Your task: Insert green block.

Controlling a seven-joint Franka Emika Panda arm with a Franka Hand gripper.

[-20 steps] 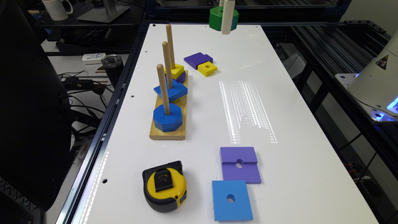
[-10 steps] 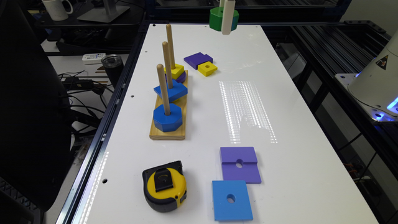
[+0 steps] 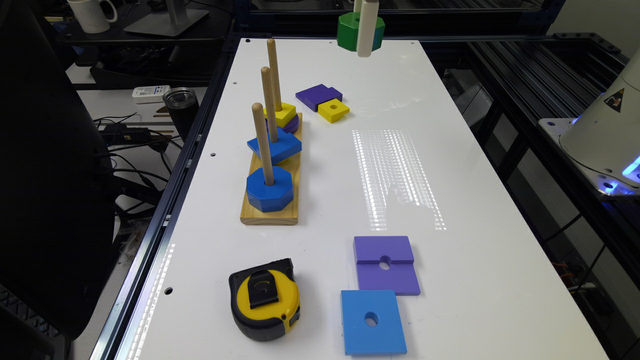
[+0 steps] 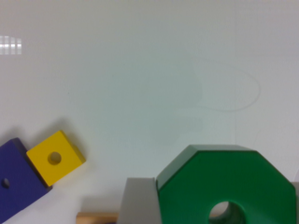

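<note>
In the exterior view, my claw (image 3: 364, 47) hangs at the far end of the white table (image 3: 480, 210), high above its surface. I am grasping the green block (image 3: 351, 31) there; one pale finger crosses in front of it. The block is thick, with flat facets on its side, and it is glossy. On the exterior view's left stands the wooden base (image 3: 270, 212) with three upright pegs. The blue octagonal block (image 3: 270, 189) sits on the nearest peg (image 3: 262, 142). A small yellow square block (image 3: 333, 110) lies beside a dark purple block (image 3: 317, 96) on the table.

In the wrist view, the green block (image 4: 219, 179) is an octagon with a round hole in its centre, and its top face shines a little. A grey finger (image 4: 139, 203) of mine presses flat against one of its sides. Well below it I see the white table (image 4: 140, 70), the yellow square block (image 4: 55, 157) and the purple block (image 4: 16, 186) touching it.
</note>
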